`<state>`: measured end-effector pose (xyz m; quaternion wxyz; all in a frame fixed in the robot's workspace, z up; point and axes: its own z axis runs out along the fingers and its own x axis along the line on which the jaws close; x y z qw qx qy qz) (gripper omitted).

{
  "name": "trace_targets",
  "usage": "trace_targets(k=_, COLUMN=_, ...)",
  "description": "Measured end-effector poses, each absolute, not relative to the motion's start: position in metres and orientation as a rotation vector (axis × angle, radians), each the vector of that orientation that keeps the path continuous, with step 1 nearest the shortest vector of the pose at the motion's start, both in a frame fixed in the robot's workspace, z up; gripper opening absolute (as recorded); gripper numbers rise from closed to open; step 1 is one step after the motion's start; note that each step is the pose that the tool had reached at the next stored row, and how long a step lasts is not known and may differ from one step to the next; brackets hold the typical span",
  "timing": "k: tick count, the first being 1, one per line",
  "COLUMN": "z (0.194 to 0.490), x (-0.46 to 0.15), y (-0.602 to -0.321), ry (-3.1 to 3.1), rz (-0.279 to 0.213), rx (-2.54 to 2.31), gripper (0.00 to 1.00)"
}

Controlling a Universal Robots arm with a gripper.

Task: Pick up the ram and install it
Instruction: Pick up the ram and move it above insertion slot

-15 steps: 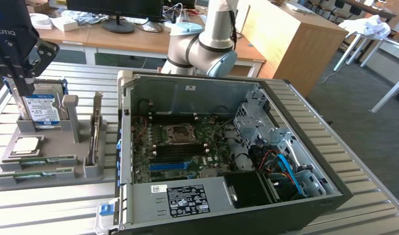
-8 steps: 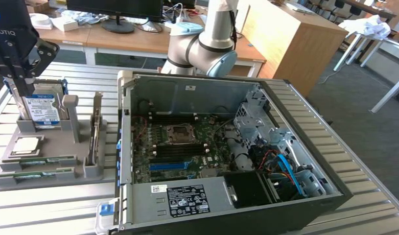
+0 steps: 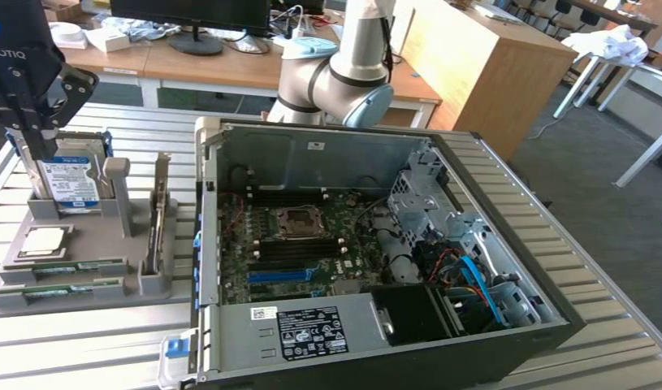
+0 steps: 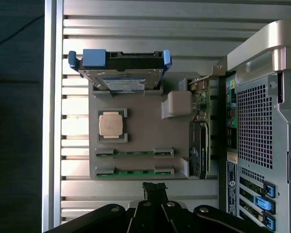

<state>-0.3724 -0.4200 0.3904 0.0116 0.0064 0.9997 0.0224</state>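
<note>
While hovering with tool (image 4: 155,186) fully shut, empty, found ram (image 4: 134,172) nearly beneath, lying lengthwise along holder (image 4: 145,124) edge opposite hard drive (image 4: 120,65); second stick (image 4: 134,153) parallel beside it.

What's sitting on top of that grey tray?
On the grey tray: a hard drive, a square silver chip, a ram stick, another ram stick and an expansion card. The drive's and card's bottom edges hide in slots.

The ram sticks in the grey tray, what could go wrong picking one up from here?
The claw is shut; descending like that could strike the thin green ram stick instead of straddling it. A second green stick lies parallel close by, so an opened finger might clip it.
</note>
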Motion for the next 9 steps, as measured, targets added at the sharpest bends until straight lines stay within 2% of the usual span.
trace_targets(k=9, z=0.3904, x=-0.3724, y=-0.42, ry=3.116, rz=0.072, rx=-0.173, gripper=0.1)
